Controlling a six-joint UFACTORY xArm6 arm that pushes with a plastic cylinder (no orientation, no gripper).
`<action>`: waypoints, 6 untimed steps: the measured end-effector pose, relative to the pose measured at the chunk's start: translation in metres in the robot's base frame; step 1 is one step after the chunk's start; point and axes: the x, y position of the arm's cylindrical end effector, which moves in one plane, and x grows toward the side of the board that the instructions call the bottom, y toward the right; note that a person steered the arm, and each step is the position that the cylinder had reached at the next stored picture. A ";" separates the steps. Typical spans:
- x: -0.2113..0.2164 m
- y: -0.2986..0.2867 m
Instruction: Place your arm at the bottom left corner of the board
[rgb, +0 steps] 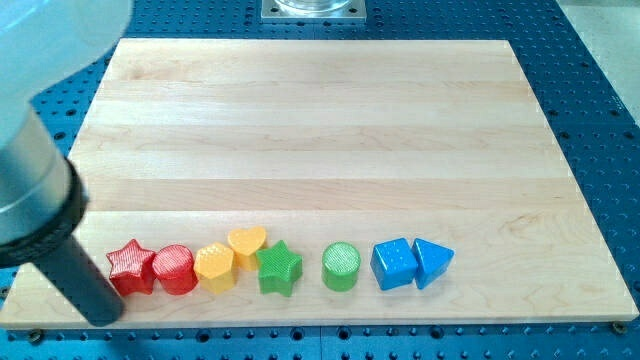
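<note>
My dark rod comes in from the view's left, and my tip (103, 317) rests on the wooden board (320, 130) near its bottom left corner. It stands just left of and below the red star (131, 266), very close to it. A row of blocks runs rightward along the board's bottom: the red star, a red cylinder (174, 269), a yellow hexagon (214, 267), a yellow heart (247, 245), a green star (278, 268), a green cylinder (341, 266), a blue cube (393, 264) and a blue triangle (432, 262).
The arm's large grey body (35, 150) fills the view's upper left and hides part of the board's left edge. A blue perforated table (600, 100) surrounds the board. A metal mount (313, 9) sits at the view's top.
</note>
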 end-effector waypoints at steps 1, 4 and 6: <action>-0.005 -0.004; -0.135 0.014; -0.081 -0.059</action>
